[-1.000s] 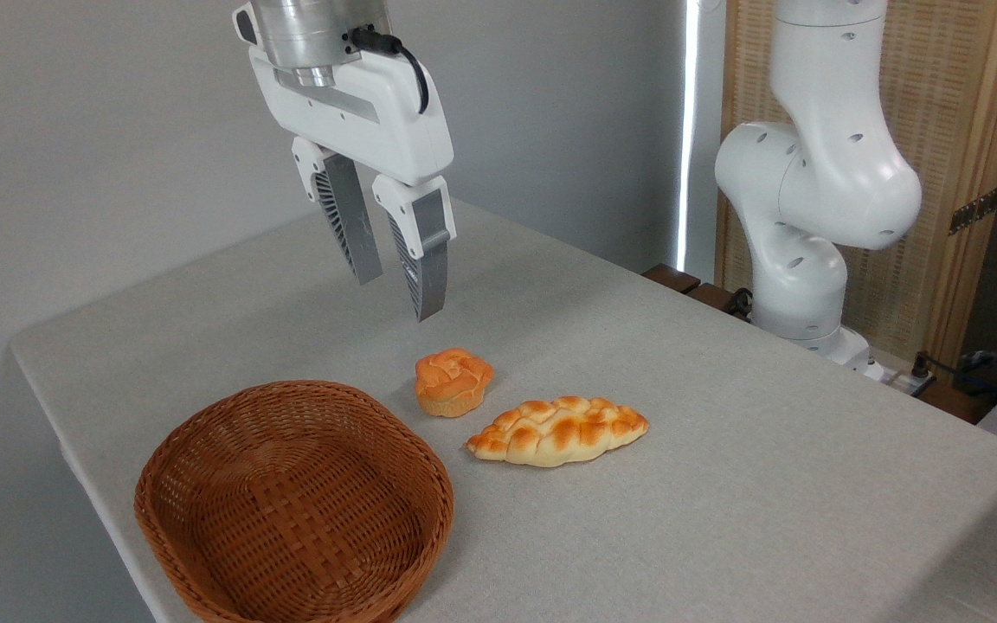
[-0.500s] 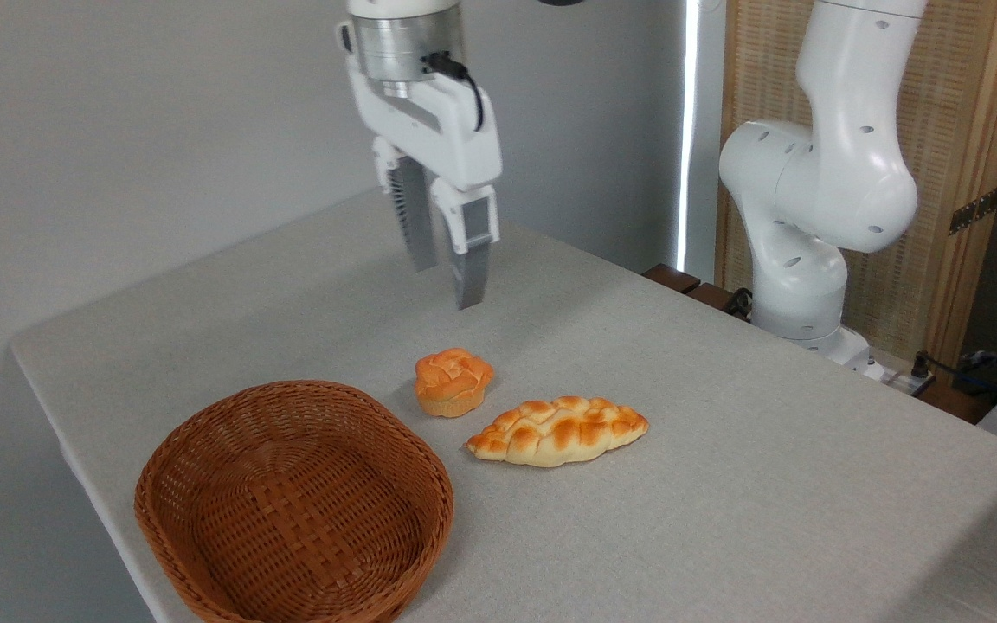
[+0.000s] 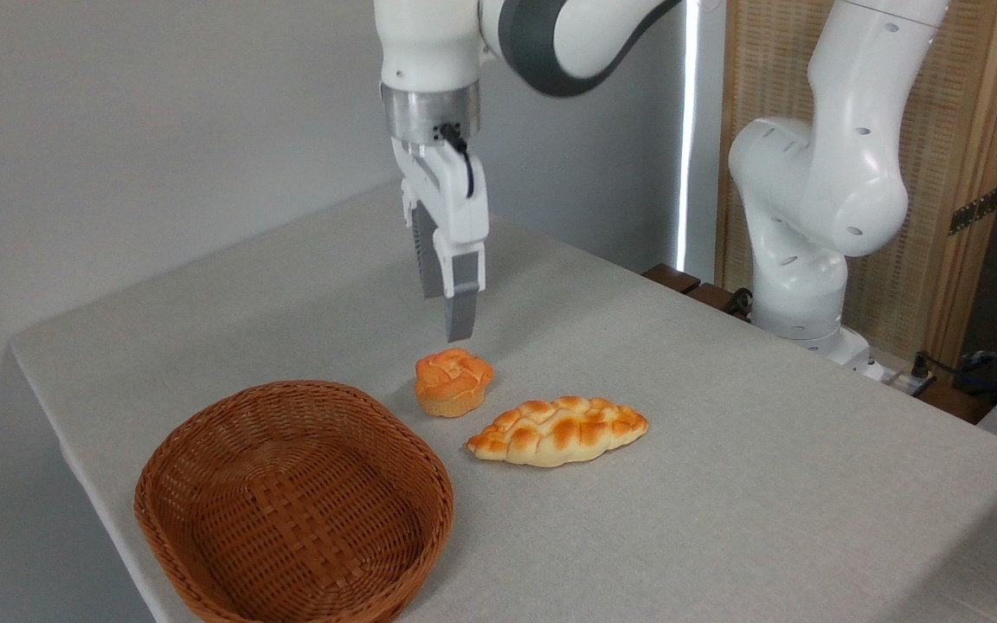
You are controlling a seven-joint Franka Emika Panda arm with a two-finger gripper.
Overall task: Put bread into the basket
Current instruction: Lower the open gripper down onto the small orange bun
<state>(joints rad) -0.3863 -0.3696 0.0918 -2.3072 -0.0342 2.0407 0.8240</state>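
Note:
The bread (image 3: pixel 453 381), a small round orange-golden bun with a knotted top, rests on the grey table. The brown wicker basket (image 3: pixel 291 387) stands empty just to its lower left, near the table's front-left edge. My gripper (image 3: pixel 447 315) hangs a short way above the bun, slightly behind it, pointing down. I see it nearly edge-on, one finger in front of the other. The two fingers stand apart, so it is open with nothing held.
A longer braided golden loaf (image 3: pixel 557 430) lies just right of the bun, almost touching it. The arm's white base (image 3: pixel 801 225) stands at the table's far right. The table's edge runs along the left, close to the basket.
The gripper has moved right and down from high above the basket's far side to just over the bun, and has turned about its axis. Bun, loaf and basket have not moved.

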